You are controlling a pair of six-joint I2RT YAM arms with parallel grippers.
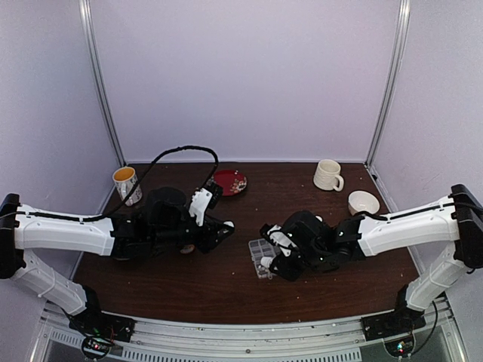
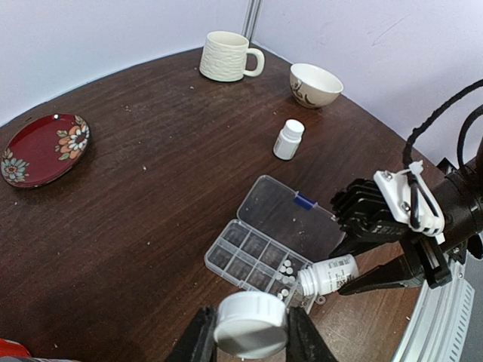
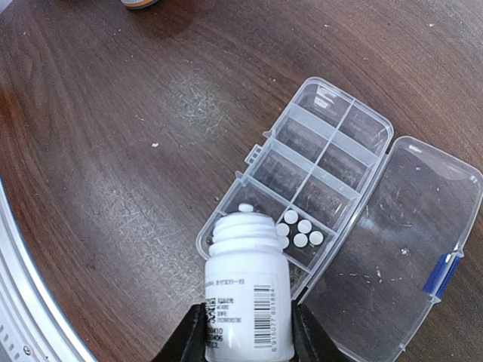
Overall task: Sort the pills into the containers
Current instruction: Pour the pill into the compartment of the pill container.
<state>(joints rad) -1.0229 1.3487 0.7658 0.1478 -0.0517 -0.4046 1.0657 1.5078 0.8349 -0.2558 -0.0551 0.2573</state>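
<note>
The right jaws clamp the sides of an uncapped white bottle (image 3: 247,294), tipped so that its mouth hangs over the near end of the clear organizer box (image 3: 332,143). One tablet sits at the bottle's lip. The other pills (image 3: 299,228) lie in a small cluster just beyond the mouth, in the second cell from the near end, on the side next to the lid. The remaining cells (image 3: 302,139), stretching away from the jaws, show no tablets. The hinged lid (image 3: 400,249), with its blue clasp (image 3: 441,275), lies flat and open on the table (image 3: 113,151) to one side of the box.

The left jaws pinch a round white cap (image 2: 250,323) by its rim, holding it above the table, near the box but apart from it. Farther out in the left wrist view, a second white bottle (image 2: 288,139) stands capped and upright. Beyond it are a cream mug (image 2: 229,56) and a bowl (image 2: 315,83), and a red plate (image 2: 41,148) sits well off to the other side.
</note>
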